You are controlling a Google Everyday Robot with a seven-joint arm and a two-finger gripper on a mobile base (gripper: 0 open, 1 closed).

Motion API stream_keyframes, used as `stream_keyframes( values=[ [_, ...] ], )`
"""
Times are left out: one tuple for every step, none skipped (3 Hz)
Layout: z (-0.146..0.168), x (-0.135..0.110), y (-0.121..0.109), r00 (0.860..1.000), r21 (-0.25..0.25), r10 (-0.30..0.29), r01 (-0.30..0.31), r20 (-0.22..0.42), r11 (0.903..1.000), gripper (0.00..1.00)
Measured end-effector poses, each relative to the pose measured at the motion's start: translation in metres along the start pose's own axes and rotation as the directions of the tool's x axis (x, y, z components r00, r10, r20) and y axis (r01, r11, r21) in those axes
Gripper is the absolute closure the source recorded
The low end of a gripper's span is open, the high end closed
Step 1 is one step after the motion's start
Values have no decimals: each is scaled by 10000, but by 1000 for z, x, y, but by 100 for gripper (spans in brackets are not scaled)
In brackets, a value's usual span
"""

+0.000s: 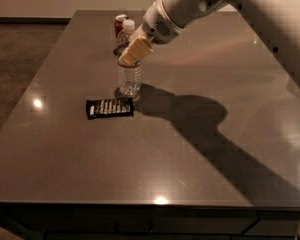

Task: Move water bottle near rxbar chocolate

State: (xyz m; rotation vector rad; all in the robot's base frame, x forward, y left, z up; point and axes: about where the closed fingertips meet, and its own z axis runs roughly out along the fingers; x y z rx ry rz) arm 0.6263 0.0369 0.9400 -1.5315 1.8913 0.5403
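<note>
The water bottle (pixel 129 82) stands upright on the dark table (pixel 190 179), just behind the right end of the rxbar chocolate (pixel 110 107). The bar lies flat, black with white lettering. The bottle's white cap shows above my gripper. My gripper (pixel 134 52) reaches in from the upper right and sits over the bottle's upper part. The bottle's base rests on the table close to the bar.
A red soda can (pixel 120 22) stands behind the bottle near the table's far edge. My arm's shadow falls across the table to the right of the bottle. The table's left edge borders a carpeted floor (pixel 15 59).
</note>
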Motion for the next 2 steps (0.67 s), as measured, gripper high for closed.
stream_keyframes(
  values=[
    [1, 0, 0, 10000, -11, -4, 4, -2, 10000, 0],
    [1, 0, 0, 10000, -12, -4, 4, -2, 10000, 0]
  ],
)
